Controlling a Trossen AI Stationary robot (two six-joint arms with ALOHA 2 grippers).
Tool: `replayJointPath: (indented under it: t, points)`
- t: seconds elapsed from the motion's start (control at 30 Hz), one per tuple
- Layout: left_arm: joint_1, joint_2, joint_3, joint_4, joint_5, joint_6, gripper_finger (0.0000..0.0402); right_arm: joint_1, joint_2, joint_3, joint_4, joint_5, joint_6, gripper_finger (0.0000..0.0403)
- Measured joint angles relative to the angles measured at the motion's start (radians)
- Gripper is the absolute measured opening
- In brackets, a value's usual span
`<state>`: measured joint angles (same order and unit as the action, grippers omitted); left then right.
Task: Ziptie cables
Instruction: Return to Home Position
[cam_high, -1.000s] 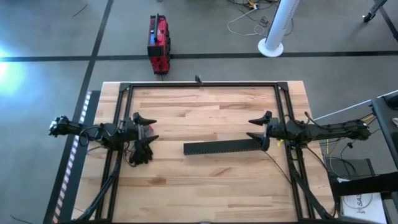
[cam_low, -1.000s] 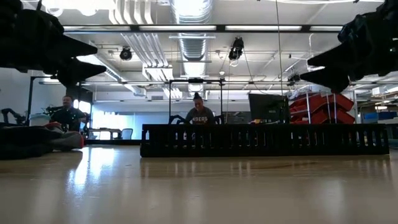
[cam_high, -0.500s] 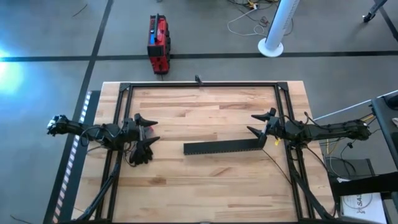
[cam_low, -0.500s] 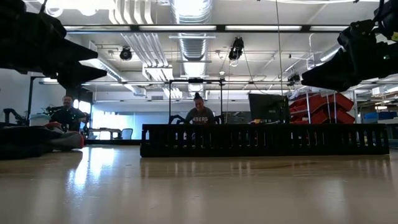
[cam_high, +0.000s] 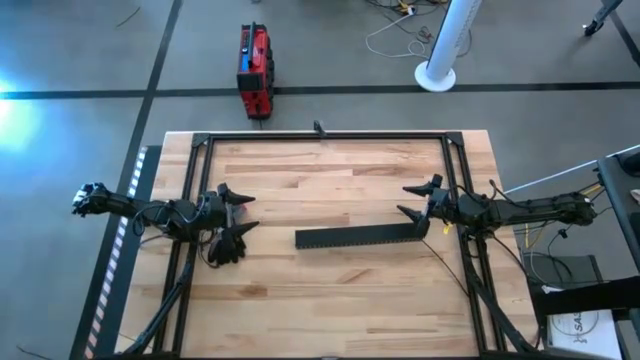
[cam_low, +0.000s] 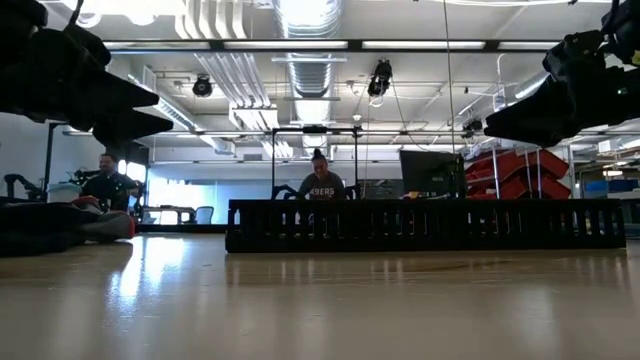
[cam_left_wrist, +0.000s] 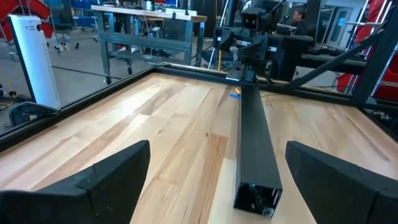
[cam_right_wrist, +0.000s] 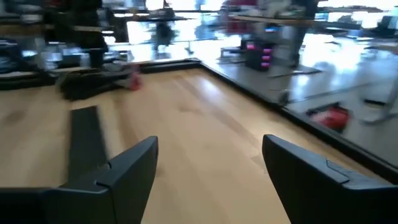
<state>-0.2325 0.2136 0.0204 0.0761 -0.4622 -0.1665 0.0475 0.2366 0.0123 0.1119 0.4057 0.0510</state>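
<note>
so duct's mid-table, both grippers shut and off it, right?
Not quite: both grippers are open, not shut. The high view shows the left gripper and right gripper with fingers spread. The duct is mid-table, and both are off it.

left arm (cam_high: 150, 211): black, slim | right arm (cam_high: 540, 208): black, thin trailing cables | left hand (cam_left_wrist: 217, 149): matte wedge fingers

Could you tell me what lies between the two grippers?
In the high view, only the black duct, its right end by the right gripper; bare wood separates it from the left gripper.
</note>
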Motion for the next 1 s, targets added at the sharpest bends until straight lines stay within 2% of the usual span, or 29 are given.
replayJointPath:
  t: [0.17,0.23,0.63,1.0]
  points:
    - [0.000,0.019,0.000,0.000,0.000,0.000,0.0359,0.000,0.002,0.000,0.002,-0.248,-0.068,0.0289]
    - [0.000,0.026,0.000,-0.001,0.000,0.000,0.0359,0.000,0.002,0.000,0.007,-0.302,-0.086,0.0293]
    - [0.000,0.063,0.001,-0.001,0.001,0.000,0.0359,0.000,0.002,0.000,0.024,-0.309,0.085,0.0308]
    - [0.000,0.087,0.001,-0.002,0.001,0.000,0.0359,0.000,0.002,0.000,0.024,-0.309,0.083,0.0290]
